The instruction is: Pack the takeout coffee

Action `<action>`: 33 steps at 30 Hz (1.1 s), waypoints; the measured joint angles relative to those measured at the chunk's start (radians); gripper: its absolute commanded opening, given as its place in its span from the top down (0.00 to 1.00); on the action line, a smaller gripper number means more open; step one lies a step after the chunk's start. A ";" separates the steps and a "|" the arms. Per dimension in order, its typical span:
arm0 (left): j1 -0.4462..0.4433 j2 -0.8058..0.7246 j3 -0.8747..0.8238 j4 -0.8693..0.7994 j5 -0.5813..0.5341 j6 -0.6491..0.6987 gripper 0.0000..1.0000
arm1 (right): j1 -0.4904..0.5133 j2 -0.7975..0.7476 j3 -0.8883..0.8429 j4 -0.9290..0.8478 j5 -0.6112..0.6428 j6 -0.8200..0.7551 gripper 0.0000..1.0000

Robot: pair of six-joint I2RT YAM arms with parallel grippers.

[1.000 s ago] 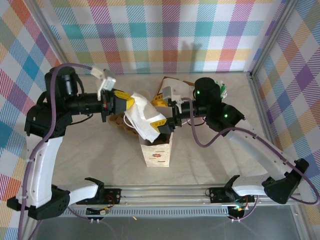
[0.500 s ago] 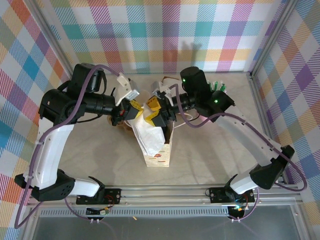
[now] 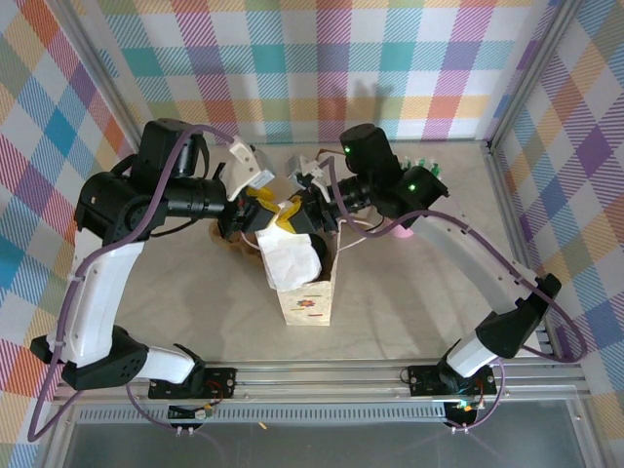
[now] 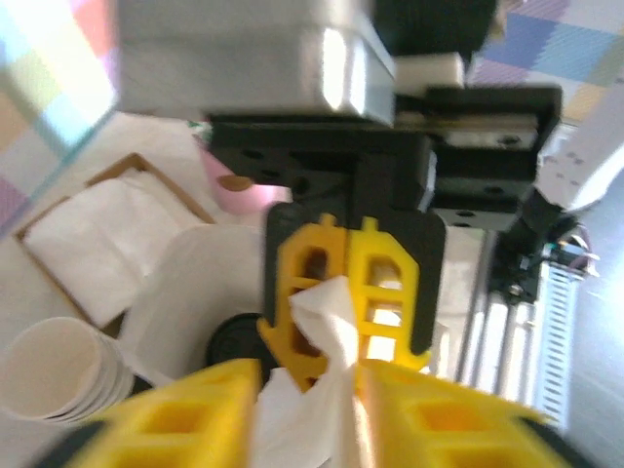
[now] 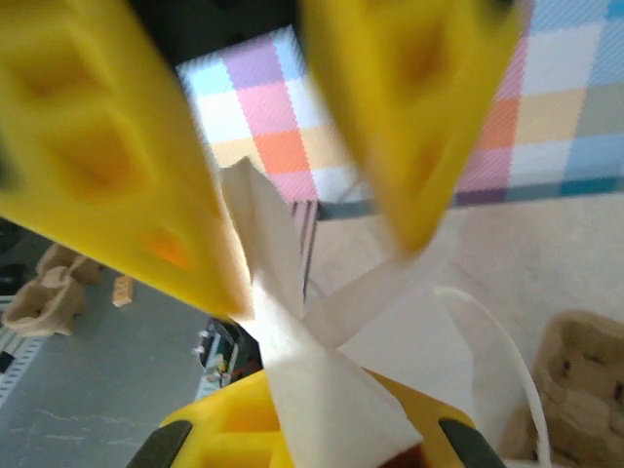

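Since the frame a second earlier, both arms had swung toward each other. Their grippers had met over the mouth of the white paper bag (image 3: 307, 297). The left fingers had parted and the right ones had closed.

At the left of the top view, the left arm reached in across the surface (image 3: 409, 292). A brown pulp cup carrier (image 3: 229, 236) lay just beneath its wrist. The left gripper (image 4: 312, 375) was released, its yellow fingers standing partly apart. A corner of a white napkin lay loosely between them, and whether either pad touched it could not be told.

In the left wrist view, a stack of lidless cream cups (image 4: 49, 375) stood at the lower left. A cardboard box of white napkins (image 4: 93, 239) lay behind the stack.

The bag stood upright in the middle of the surface, between the two arms, with the white napkin hanging above the printed front.

The takeout coffee (image 4: 234, 343) showed as a round black lid. It was low and just to the left of the right gripper's fingers, beside a curved white wall and partly hidden by them. It lay below both grippers and neither touched it. Whether it sat inside the bag could not be told.

The right gripper (image 4: 349, 292) faced the left one from close by. It was clenched on the white napkin, a white tuft sticking out between its yellow fingers.

Farther right, a pink cup (image 3: 403, 232) peeked out from under the right arm.
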 measured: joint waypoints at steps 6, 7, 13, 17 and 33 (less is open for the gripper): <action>0.000 -0.171 -0.178 0.201 -0.172 -0.027 0.00 | -0.006 -0.087 -0.160 0.098 0.160 0.013 1.00; 0.000 -0.200 -0.203 0.230 -0.195 -0.031 0.00 | -0.006 -0.095 -0.169 0.116 0.184 0.016 1.00; 0.000 -0.253 -0.239 0.328 -0.255 -0.053 0.00 | -0.006 -0.153 -0.209 0.231 0.284 0.038 1.00; 0.000 -0.254 -0.267 0.360 -0.261 -0.070 0.00 | -0.006 -0.184 -0.231 0.286 0.337 0.043 1.00; 0.000 -0.259 -0.311 0.385 -0.288 -0.085 0.01 | 0.001 -0.238 -0.452 0.311 0.168 0.120 0.96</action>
